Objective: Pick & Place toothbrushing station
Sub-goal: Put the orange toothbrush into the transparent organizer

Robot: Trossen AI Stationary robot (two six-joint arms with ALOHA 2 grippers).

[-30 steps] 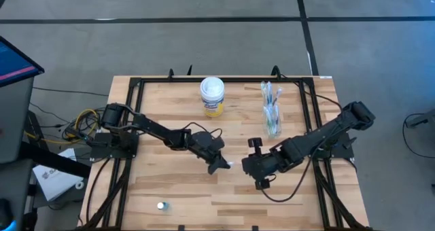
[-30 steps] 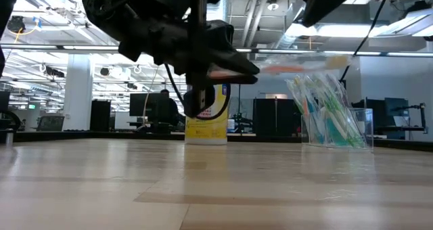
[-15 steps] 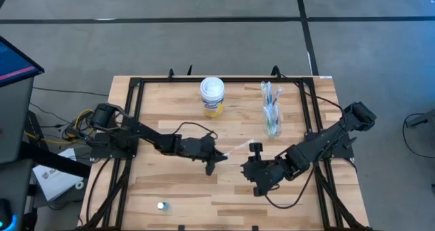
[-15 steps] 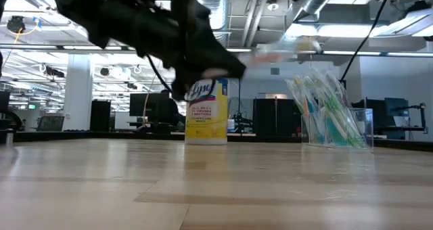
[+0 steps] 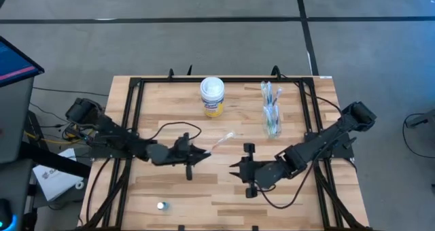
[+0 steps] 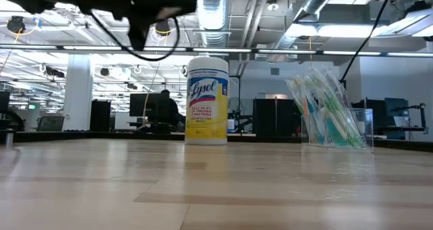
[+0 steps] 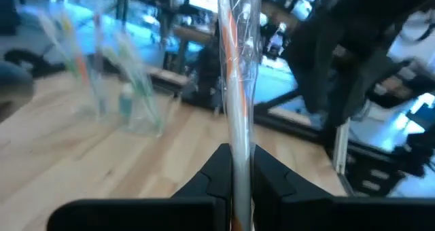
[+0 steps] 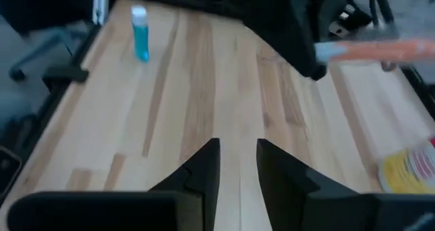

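A small blue tube (image 5: 161, 206) stands near the wooden worktop's (image 5: 170, 183) front edge. The left pincer (image 5: 197, 155) is clamped on a clear-wrapped toothbrush (image 5: 221, 140) with an orange streak, held above mid-worktop. The right pincer (image 5: 234, 170), fingers parted and empty, hangs just beside it. A clear cup holding white, blue and green toothbrushes (image 5: 270, 98) stands at back right.
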